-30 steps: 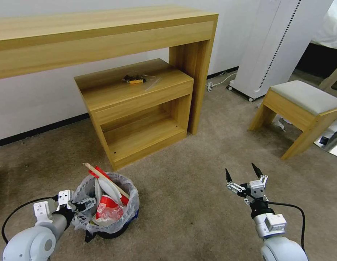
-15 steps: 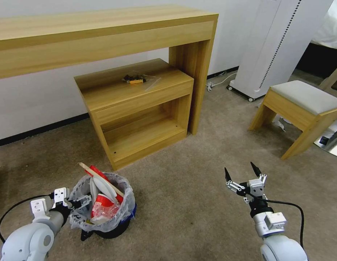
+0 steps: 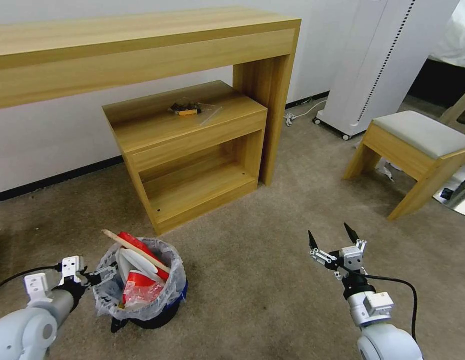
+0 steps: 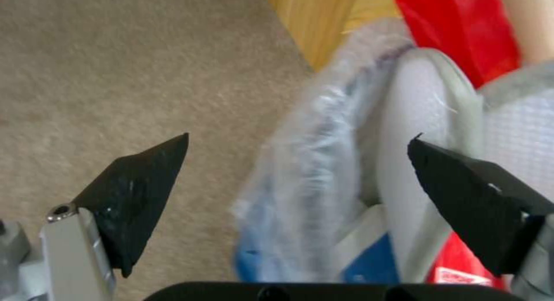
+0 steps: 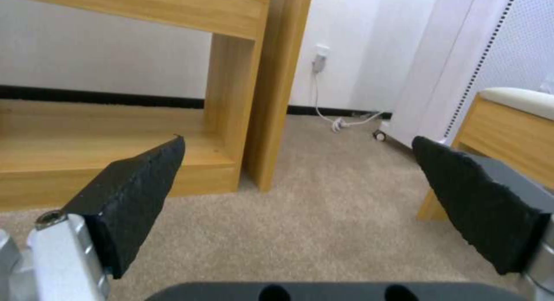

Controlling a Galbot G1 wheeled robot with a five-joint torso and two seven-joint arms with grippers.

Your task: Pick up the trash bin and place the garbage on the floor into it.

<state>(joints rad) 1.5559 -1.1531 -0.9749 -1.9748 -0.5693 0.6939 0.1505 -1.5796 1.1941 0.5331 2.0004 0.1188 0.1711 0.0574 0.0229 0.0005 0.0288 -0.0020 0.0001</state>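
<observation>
Trash bin (image 3: 142, 295) sat on the floor (image 3: 272, 280) in front of the shelf unit (image 3: 187, 150), already stuffed with garbage (image 3: 139, 272). Left gripper (image 3: 99, 274) sat at its bagged rim, jaws apart, one tip inside and one outside, probably positioned to pinch the rim. Right gripper (image 3: 331, 239) hung spread and empty over bare carpet; bin's lower body hidden by the liner, far-side floor in view.

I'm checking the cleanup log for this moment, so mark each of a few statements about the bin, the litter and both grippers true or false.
1. The trash bin stands on the floor. True.
2. The left gripper is shut on the bin's rim. False: its jaws are open, one either side of the bag edge.
3. The right gripper holds a cup. False: it is open and empty above the carpet.
4. A wooden stick pokes out of the bin. True.
5. The bin is empty. False: a white slipper and red litter fill it.
</observation>
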